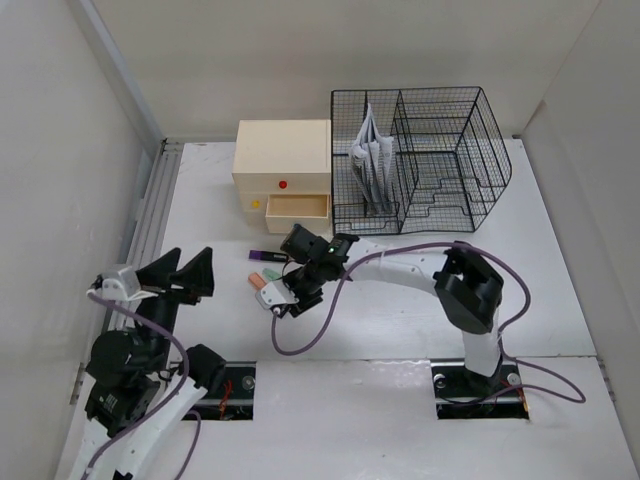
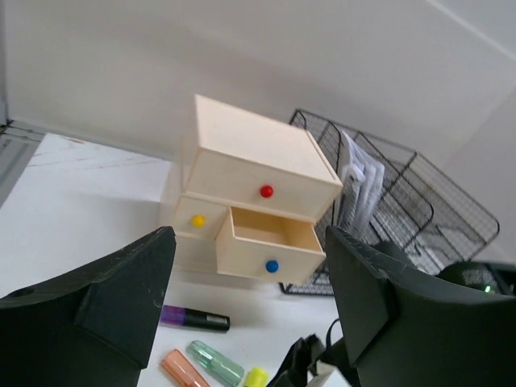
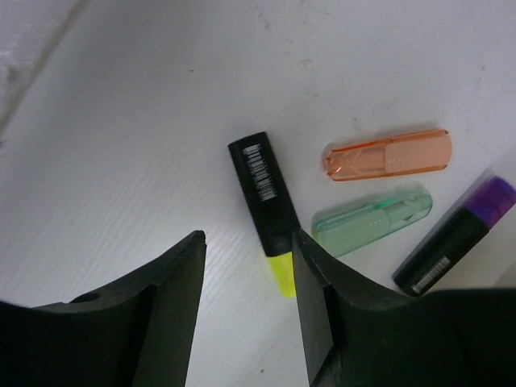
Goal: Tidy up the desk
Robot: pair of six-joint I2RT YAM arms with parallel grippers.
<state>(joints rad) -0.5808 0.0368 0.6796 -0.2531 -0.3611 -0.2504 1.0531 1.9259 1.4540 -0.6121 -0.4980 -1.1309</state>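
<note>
On the white desk (image 1: 560, 290) lies a black highlighter with a yellow end (image 3: 266, 193), between the fingers of my right gripper (image 3: 247, 236) and close to the right-hand one. That gripper (image 1: 283, 300) is open and holds nothing. Beside it lie a pale orange highlighter (image 3: 387, 155), a pale green one (image 3: 371, 219) and a black and purple one (image 3: 455, 242). My left gripper (image 1: 190, 262) hangs open and empty at the left, above the desk. Its view looks at the cream drawer box (image 2: 258, 161), whose blue-knobbed drawer (image 2: 262, 250) is pulled out and looks empty.
A black wire-mesh rack (image 1: 420, 160) with papers in its left slot stands at the back right, against the drawer box (image 1: 283, 160). Grey slotted rails (image 1: 150, 215) run along the desk's left edge. The right arm's purple cable (image 1: 330, 320) loops over the desk.
</note>
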